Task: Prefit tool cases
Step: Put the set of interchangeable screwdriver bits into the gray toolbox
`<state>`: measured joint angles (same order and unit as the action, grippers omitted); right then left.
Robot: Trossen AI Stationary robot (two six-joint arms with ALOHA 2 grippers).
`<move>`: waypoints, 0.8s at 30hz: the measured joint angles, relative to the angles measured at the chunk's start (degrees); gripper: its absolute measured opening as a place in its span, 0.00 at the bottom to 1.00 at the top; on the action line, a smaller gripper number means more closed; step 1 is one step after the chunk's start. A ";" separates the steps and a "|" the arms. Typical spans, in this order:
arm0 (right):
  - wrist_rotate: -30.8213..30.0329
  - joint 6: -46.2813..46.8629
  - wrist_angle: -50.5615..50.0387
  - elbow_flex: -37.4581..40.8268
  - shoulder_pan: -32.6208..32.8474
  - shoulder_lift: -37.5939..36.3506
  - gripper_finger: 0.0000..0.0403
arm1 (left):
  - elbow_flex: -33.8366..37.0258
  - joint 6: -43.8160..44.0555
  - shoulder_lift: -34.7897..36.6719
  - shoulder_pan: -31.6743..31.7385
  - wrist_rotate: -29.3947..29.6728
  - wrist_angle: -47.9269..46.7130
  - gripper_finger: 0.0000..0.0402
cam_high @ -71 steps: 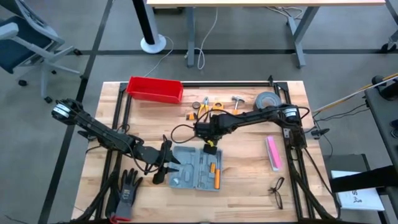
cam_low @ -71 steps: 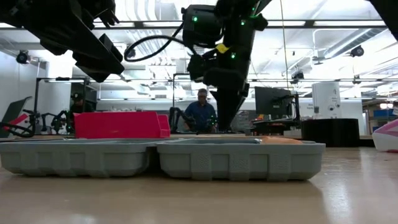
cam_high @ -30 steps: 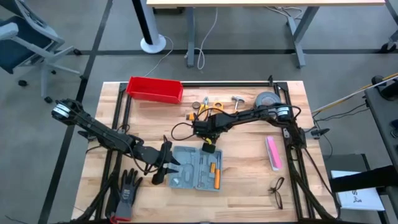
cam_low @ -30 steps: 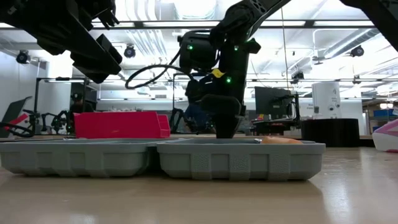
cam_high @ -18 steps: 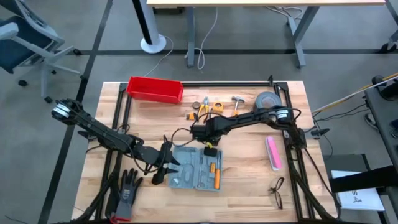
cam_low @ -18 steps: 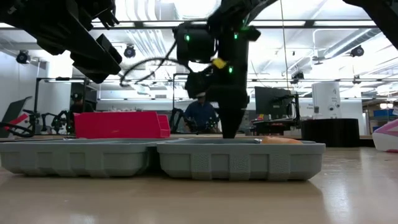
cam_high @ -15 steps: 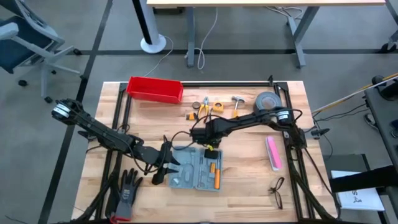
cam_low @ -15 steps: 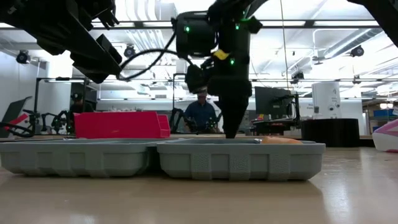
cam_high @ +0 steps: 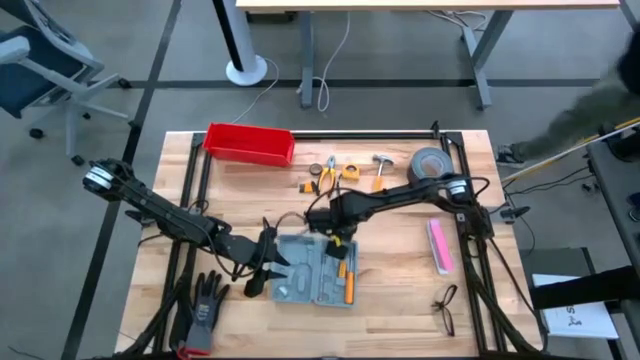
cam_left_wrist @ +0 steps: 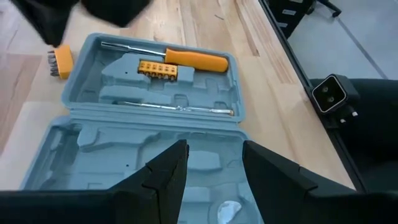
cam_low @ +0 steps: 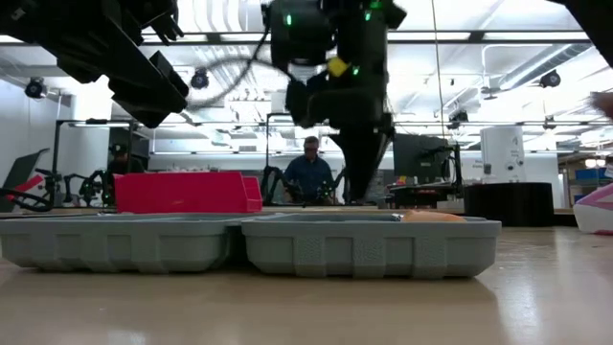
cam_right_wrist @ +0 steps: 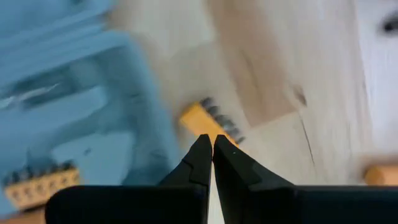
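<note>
The small grey-blue rectangular plastic hinged case (cam_high: 315, 269) lies opened flat on the wooden tabletop (cam_high: 400, 290), near its front edge and between the two arms. One half holds an orange-handled screwdriver (cam_left_wrist: 186, 59) and a yellow bit holder (cam_left_wrist: 158, 70) in its moulded slots. The left gripper (cam_left_wrist: 211, 168) hovers over the case's left half, its fingers spread and holding nothing. The right gripper (cam_right_wrist: 210, 152) hangs over the case's far edge, its fingers clenched together and empty, just above a second yellow bit holder (cam_right_wrist: 208, 121) lying on the tabletop just beside the case. A red rectangular plastic bin (cam_high: 250, 143) sits at the far left, well apart from the case.
</note>
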<state>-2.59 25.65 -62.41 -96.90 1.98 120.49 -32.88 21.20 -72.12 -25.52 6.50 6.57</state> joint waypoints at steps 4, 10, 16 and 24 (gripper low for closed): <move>2.58 5.57 0.27 0.43 -1.11 0.06 0.04 | 0.02 0.36 0.00 0.00 -0.34 -0.02 0.40; 1.87 12.67 0.44 1.48 -1.18 0.06 0.23 | 0.02 -0.55 0.00 0.00 -1.49 0.01 0.40; 0.02 16.95 3.90 4.62 -1.51 0.15 0.44 | 0.01 -1.35 0.00 0.00 -1.58 0.11 0.40; -0.16 18.96 4.24 4.76 -0.80 2.20 0.53 | 0.00 -1.33 0.00 -0.09 -1.92 0.24 0.40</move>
<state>-2.75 44.61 -58.17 -92.14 1.18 122.69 -32.88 19.86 -72.12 -25.61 4.58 6.81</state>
